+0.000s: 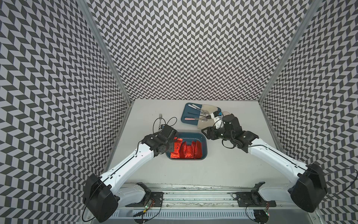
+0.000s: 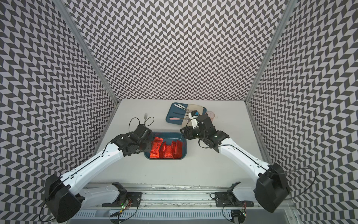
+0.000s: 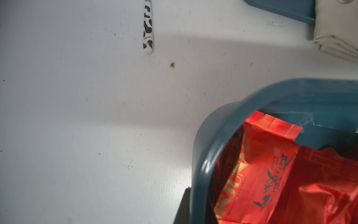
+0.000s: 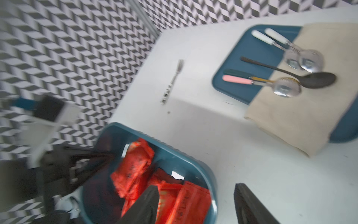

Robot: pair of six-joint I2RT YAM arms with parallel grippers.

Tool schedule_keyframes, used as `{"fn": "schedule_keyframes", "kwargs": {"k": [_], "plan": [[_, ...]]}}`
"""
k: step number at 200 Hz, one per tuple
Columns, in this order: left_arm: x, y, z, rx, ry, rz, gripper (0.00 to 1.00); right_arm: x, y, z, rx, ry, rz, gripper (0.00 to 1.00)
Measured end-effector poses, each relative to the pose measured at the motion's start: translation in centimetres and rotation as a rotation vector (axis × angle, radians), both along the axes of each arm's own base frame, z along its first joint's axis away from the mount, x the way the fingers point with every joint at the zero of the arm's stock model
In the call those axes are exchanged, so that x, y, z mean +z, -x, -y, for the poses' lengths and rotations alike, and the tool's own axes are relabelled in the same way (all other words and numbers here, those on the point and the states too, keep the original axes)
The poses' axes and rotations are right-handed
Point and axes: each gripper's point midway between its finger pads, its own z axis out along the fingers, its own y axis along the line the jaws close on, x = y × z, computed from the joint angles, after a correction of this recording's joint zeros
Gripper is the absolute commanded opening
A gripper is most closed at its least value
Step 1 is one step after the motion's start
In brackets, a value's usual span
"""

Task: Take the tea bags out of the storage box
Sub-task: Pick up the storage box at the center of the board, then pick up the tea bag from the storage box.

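The storage box is a deep teal tub in mid-table. Several red foil tea bags stand and lean inside it. One tea bag leans against the wall nearest my left arm. My left gripper is shut on that wall of the box, one finger outside and one inside. My right gripper hovers open over the box's far right corner, with nothing between its fingers; the right wrist view is blurred.
A flat teal tray with a beige cloth and several spoons lies behind the box. A fork with a black-and-white handle rests on the table at the far left. Patterned walls close in three sides.
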Motion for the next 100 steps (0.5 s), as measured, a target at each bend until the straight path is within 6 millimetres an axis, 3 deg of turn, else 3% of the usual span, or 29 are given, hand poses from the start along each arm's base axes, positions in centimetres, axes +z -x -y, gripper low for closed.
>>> {"fn": "schedule_keyframes", "kwargs": {"k": [21,51,100], "plan": [[0.2,0.0,-0.3,-0.004,-0.003,0.004,0.0,0.5,2.8,-3.9,0.125,-0.055,-0.036,0.63],[0.5,0.1,-0.5,-0.008,0.001,0.013,0.0,-2.4,5.0,-8.6,0.218,-0.026,-0.136,0.61],[0.7,0.2,-0.6,-0.011,0.004,0.014,0.0,-6.4,5.7,-11.3,0.23,0.042,-0.228,0.58]]}}
